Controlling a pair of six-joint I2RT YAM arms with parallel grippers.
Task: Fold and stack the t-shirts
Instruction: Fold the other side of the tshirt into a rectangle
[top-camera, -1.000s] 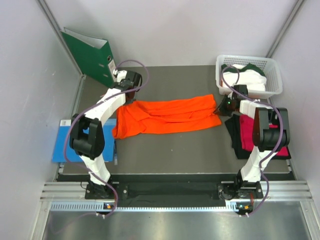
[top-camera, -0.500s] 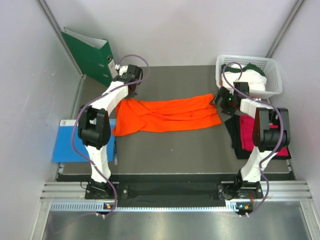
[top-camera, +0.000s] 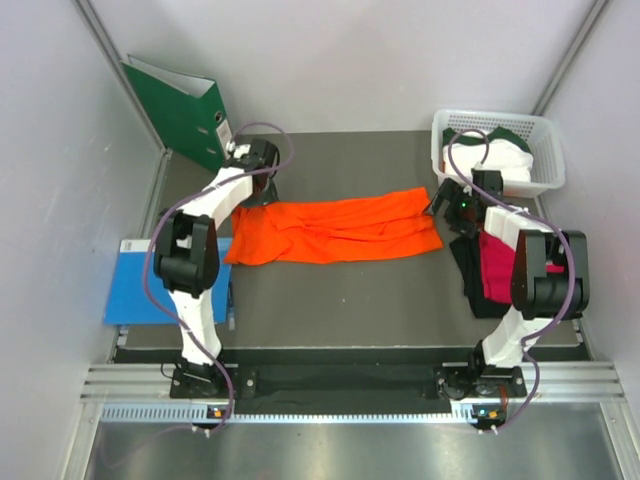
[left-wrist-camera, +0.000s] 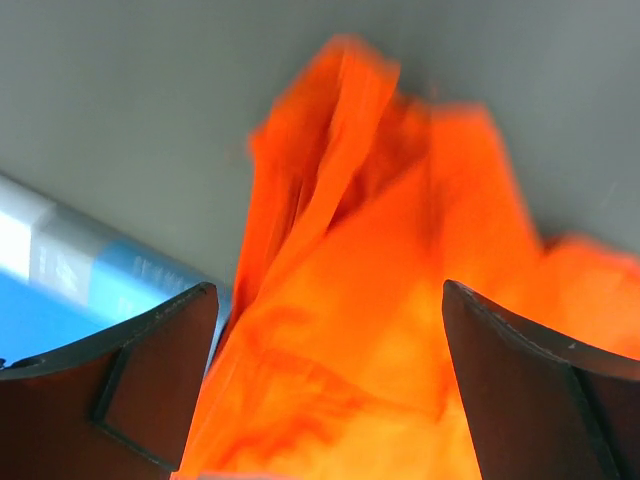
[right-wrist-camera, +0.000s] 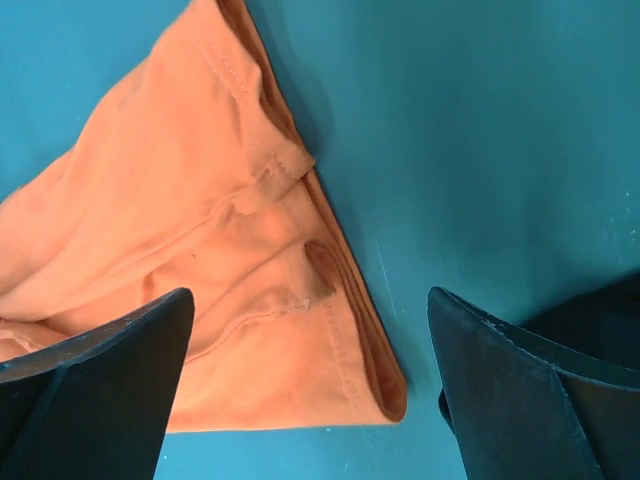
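Note:
The bright orange t-shirt (top-camera: 335, 230) lies as a long, wrinkled band across the middle of the table. My left gripper (top-camera: 258, 188) hangs over its far left corner, jaws wide, with orange cloth (left-wrist-camera: 340, 300) loose below the fingers (left-wrist-camera: 150, 380). My right gripper (top-camera: 447, 207) is open above the shirt's right end, and the hemmed corner (right-wrist-camera: 300, 330) lies flat between its fingers (right-wrist-camera: 100, 380). A magenta pink t-shirt (top-camera: 497, 265) rests on a black one (top-camera: 466, 268) at the right. The white t-shirt with dark green trim (top-camera: 492, 157) sits in the basket.
A white plastic basket (top-camera: 545, 150) stands at the back right. A green ring binder (top-camera: 180, 112) leans in the back left corner. A flat blue folder (top-camera: 135, 290) lies along the left edge, its corner in the left wrist view (left-wrist-camera: 70, 290).
Both grippers have opened and let go of the orange shirt. The right opened first, then the left. The shirt's left end has settled flatter on the table.

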